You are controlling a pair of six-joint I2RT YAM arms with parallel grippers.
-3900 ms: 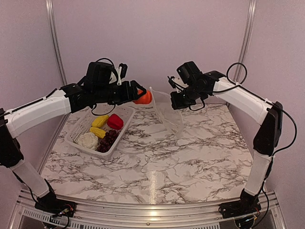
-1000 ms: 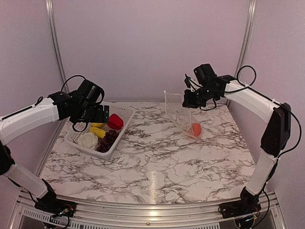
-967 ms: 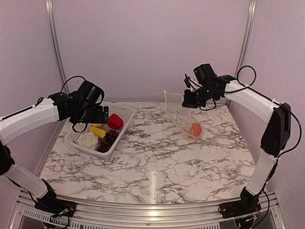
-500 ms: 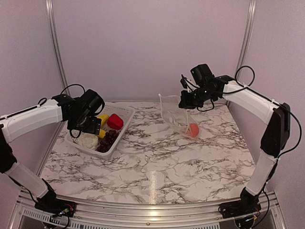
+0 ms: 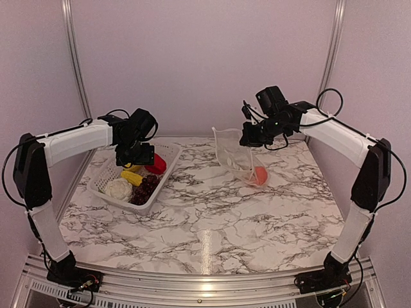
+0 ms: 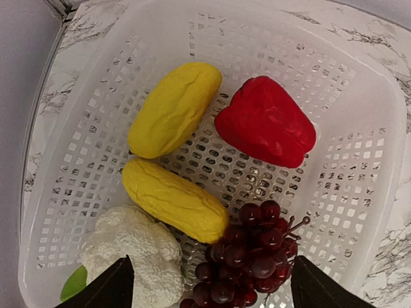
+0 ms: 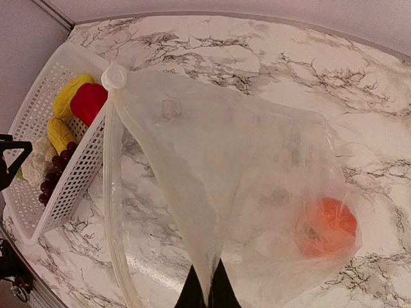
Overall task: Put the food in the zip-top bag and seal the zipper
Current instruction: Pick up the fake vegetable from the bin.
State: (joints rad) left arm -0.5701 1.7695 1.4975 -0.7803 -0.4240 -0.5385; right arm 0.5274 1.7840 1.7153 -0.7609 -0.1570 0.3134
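My right gripper (image 5: pixel 247 139) is shut on the upper edge of the clear zip-top bag (image 5: pixel 232 154) and holds it up with its mouth open toward the left; the pinch shows in the right wrist view (image 7: pixel 209 296). The orange round fruit (image 7: pixel 324 226) lies inside the bag at its low end (image 5: pixel 259 174). The zipper strip (image 7: pixel 110 192) runs down the bag's left edge. My left gripper (image 5: pixel 136 158) hovers open over the white basket (image 5: pixel 168 151); its fingertips (image 6: pixel 112 292) frame the cauliflower (image 6: pixel 131 255) and grape bunch (image 6: pixel 249 253). Red pepper (image 6: pixel 266 122) and two yellow pieces (image 6: pixel 174 108) lie in the basket.
The marble table (image 5: pixel 205 218) is bounded by pale walls and metal posts (image 5: pixel 72 58) at the back corners. The basket stands at the back left near the wall.
Earlier my left gripper carried the orange fruit to the bag; the fruit now lies inside it. The left arm went back and now hovers over the basket. The bag shifted slightly left.
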